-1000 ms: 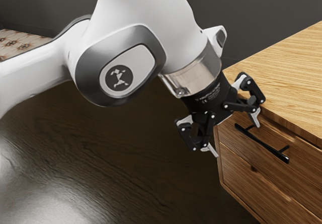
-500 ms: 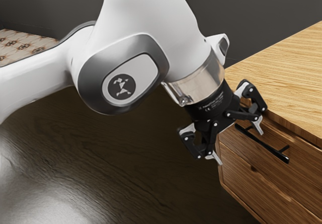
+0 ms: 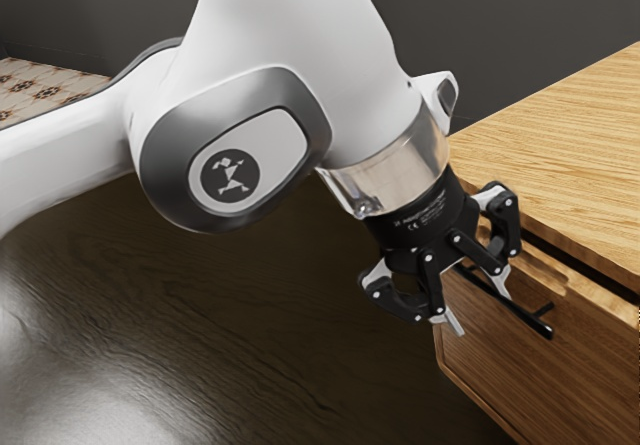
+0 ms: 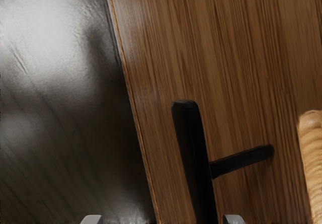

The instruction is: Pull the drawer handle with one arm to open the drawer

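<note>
Already the drawer stands slightly out beneath the worktop (a dark gap shows above its front). The fingers are spread open, with the handle between them, resting against one. Most of the pull is left.

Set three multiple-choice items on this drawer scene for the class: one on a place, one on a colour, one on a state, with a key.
1. Where does the handle lie?
A. between the fingers of the hand
B. on the tabletop
C. on the floor

2. What colour is the handle?
A. white
B. black
C. red

3. The hand is:
A. shut on a cup
B. shut tight, holding nothing
C. open

Key: 1A, the wrist view shows the bar between both fingers; 2B, it is a black bar against the wooden front; 3C, the fingers stand wide apart.
</note>
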